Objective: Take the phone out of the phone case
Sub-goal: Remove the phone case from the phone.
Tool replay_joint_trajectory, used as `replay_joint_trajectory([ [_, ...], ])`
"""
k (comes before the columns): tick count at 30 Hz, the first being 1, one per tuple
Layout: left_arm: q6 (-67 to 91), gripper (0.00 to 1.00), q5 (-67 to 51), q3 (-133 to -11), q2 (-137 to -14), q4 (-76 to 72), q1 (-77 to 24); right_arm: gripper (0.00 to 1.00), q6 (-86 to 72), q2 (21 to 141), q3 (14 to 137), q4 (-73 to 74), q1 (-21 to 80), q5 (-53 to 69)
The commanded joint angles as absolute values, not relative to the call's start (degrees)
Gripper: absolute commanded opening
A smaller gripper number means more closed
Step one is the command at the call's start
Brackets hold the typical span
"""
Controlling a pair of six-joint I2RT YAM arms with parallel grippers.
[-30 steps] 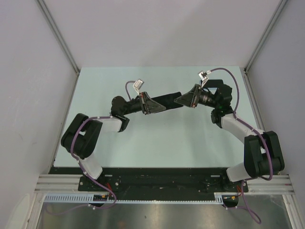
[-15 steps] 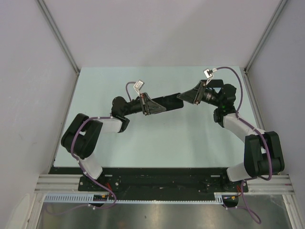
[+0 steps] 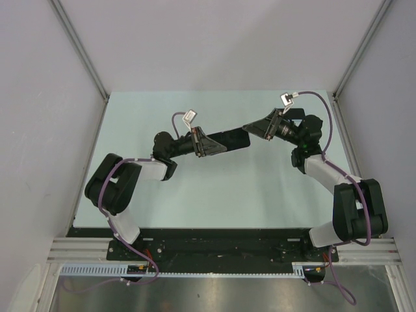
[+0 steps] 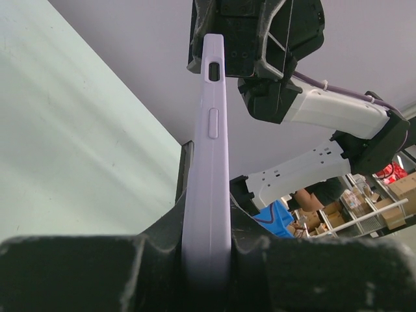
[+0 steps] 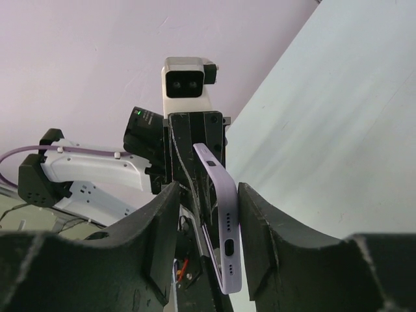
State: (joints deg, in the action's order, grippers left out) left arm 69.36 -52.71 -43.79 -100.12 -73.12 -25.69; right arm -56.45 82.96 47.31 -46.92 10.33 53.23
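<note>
the right gripper (image 3: 252, 128) has edged toward the far side, fingers apart astride one end of the lilac phone case (image 4: 209, 162); the left gripper (image 3: 218, 143) clamps its other end above the table (image 3: 214, 192)

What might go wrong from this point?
1. The left gripper clamps the case by one end only, so a hard pull at the far end may slip it loose.
2. The open right gripper straddles the far end off-centre, nearer one finger, so closing may twist the case instead of peeling it.
</note>
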Motion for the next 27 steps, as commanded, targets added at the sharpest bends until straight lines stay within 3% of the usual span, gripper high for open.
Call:
replay_joint_trajectory([
  [1, 67.9, 0.0, -51.3, -43.8, -98.8, -96.0, -25.5, 0.43, -58.2, 82.4, 46.6, -50.7, 10.4, 50.1],
  [22, 65.7, 0.0, -54.4, -43.9, -96.0, -96.1, -26.3, 0.2, -60.4, 83.5, 45.9, -49.6, 10.5, 47.5],
  [27, 64.3, 0.0, -56.2, -44.3, -94.7, -96.1, -27.0, 0.11, -64.4, 84.4, 45.9, -49.7, 10.3, 47.3],
])
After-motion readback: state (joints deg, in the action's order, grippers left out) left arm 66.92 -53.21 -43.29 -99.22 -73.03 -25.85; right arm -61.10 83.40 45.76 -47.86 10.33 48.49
